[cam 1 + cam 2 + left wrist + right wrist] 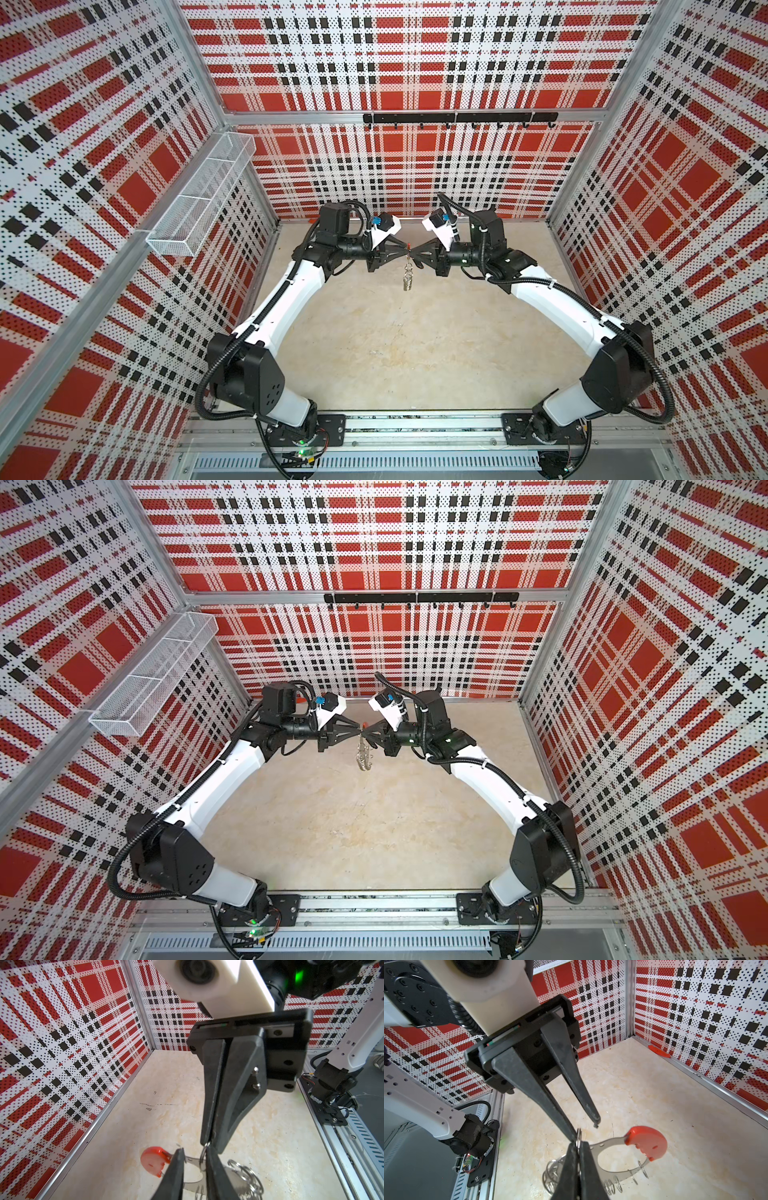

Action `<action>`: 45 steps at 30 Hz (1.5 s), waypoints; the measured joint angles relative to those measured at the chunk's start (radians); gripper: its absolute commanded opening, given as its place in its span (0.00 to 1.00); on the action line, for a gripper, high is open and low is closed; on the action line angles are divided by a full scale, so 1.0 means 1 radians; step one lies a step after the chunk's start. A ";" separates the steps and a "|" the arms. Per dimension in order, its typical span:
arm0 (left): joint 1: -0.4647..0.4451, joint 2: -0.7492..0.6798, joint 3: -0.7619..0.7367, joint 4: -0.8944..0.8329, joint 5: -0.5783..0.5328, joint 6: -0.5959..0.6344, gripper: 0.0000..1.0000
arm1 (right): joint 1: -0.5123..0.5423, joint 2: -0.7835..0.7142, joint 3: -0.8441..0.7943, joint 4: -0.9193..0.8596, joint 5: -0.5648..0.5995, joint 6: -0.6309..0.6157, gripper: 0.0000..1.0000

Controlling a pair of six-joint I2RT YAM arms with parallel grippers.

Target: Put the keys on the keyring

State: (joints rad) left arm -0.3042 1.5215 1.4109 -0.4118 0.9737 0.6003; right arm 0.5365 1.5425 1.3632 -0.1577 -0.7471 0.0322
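In both top views my two grippers meet tip to tip above the floor. The keyring (407,277) (362,756) hangs under them. It is a thin grey hoop (612,1143) with a red sleeve (646,1142) (152,1160) and silver loops (552,1176). My right gripper (578,1144) (414,252) is shut on a small silver ring (204,1148) at the hoop's band. My left gripper (194,1150) (585,1131) has its fingers a little apart in front of the band beside the sleeve. One fingertip (572,1135) touches the ring. The keys' black fob is hidden.
A white wire basket (199,195) hangs on the left wall. A black hook rail (459,118) runs along the back wall. A small orange piece (658,1051) lies at a wall's foot. The arm bases sit on a metal rail (415,428) at the front.
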 measured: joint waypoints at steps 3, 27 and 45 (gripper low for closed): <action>0.000 0.001 0.000 -0.012 0.003 0.004 0.22 | 0.000 0.000 0.005 -0.005 -0.001 -0.001 0.00; 0.005 0.004 0.023 -0.089 0.040 0.014 0.00 | 0.006 0.002 0.033 -0.018 0.008 -0.031 0.00; 0.005 -0.124 -0.331 0.520 0.036 -0.368 0.00 | -0.087 -0.090 -0.160 0.313 -0.109 0.273 0.46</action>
State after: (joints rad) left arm -0.2996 1.3975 1.0801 0.1081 1.0096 0.2325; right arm 0.4496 1.4525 1.2034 0.1551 -0.8562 0.3050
